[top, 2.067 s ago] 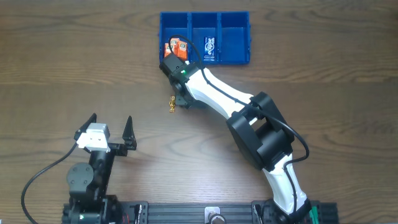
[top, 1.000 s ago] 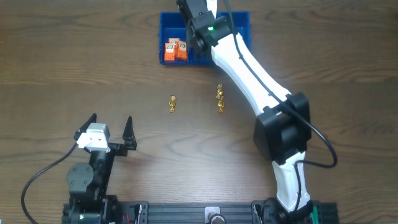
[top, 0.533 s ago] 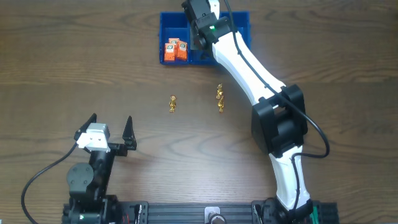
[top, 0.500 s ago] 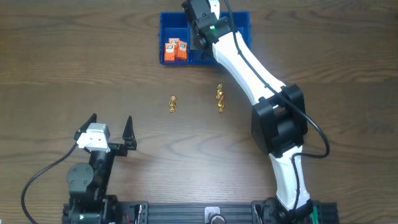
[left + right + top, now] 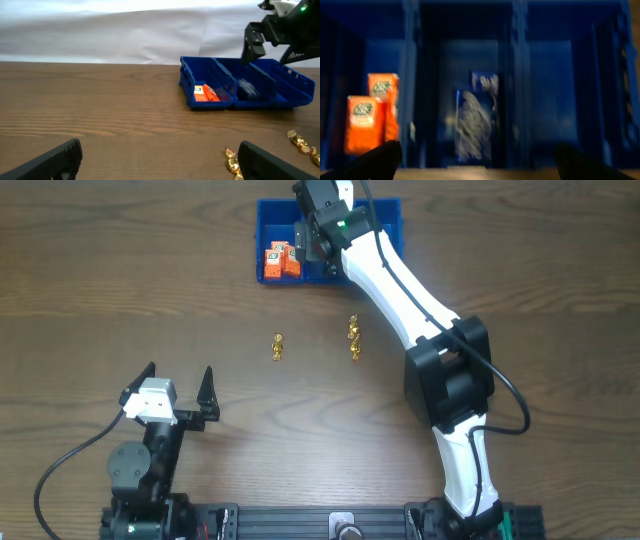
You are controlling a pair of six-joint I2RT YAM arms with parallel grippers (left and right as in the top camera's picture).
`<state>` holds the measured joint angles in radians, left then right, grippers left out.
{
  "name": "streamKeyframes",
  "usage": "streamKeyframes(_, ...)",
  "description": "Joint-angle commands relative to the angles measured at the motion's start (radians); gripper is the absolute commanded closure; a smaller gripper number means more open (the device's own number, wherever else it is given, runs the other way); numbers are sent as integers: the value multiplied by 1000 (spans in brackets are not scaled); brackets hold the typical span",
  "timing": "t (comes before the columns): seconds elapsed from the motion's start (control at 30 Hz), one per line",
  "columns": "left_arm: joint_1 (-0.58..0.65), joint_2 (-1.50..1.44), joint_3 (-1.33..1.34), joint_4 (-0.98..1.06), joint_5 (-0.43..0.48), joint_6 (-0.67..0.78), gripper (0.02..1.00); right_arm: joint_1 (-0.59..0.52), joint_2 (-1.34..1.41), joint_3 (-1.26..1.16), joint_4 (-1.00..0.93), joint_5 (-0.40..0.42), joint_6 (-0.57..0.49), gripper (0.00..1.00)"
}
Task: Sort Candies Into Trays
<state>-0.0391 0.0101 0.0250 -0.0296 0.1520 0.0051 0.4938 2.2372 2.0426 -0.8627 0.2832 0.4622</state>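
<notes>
A blue three-compartment tray (image 5: 272,220) (image 5: 280,92) (image 5: 555,90) stands at the table's far side. Orange candy boxes (image 5: 280,262) (image 5: 206,93) (image 5: 370,112) lie in its left compartment, and blue-wrapped candies (image 5: 247,89) (image 5: 475,120) in the middle one. My right gripper (image 5: 308,235) (image 5: 255,40) (image 5: 480,167) hovers open above the tray's front, facing the middle compartment, with nothing between its fingers. One gold-wrapped candy (image 5: 279,346) (image 5: 232,159) lies on the table, and a pair of gold candies (image 5: 353,340) (image 5: 300,142) lies to its right. My left gripper (image 5: 180,372) (image 5: 160,167) stands open near its base, well short of the candies.
The wood table (image 5: 120,280) stretches bare on both sides of the tray. The right arm's white link (image 5: 400,290) crosses above the table just right of the gold pair. A white wall (image 5: 100,30) backs the table.
Over two seconds my right gripper rose from the table at the tray's front left to above the tray, uncovering the gold pair. In the last half second it barely shifted. The left arm stayed still.
</notes>
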Motion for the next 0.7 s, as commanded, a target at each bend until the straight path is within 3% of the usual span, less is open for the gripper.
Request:
streamKeyframes(0.03, 6, -6, -20, -34, 22, 14, 20, 17, -79, 185, -144, 25, 0, 1)
streamKeyframes(0.2, 6, -6, -20, -34, 22, 14, 20, 149, -195, 238, -318, 17, 13, 1)
streamKeyframes(0.37, 6, -6, -20, -34, 22, 14, 20, 273, -181, 155, -432, 7, 176, 1)
streamKeyframes(0.47, 6, -6, -20, -34, 22, 14, 20, 311, -159, 13, -399, -54, 254, 1)
streamKeyframes(0.6, 6, -6, -20, -34, 22, 14, 20, 318, -130, -201, -214, -158, 257, 1)
streamKeyframes(0.7, 6, -6, -20, -34, 22, 14, 20, 321, -94, -278, -154, -177, 298, 1)
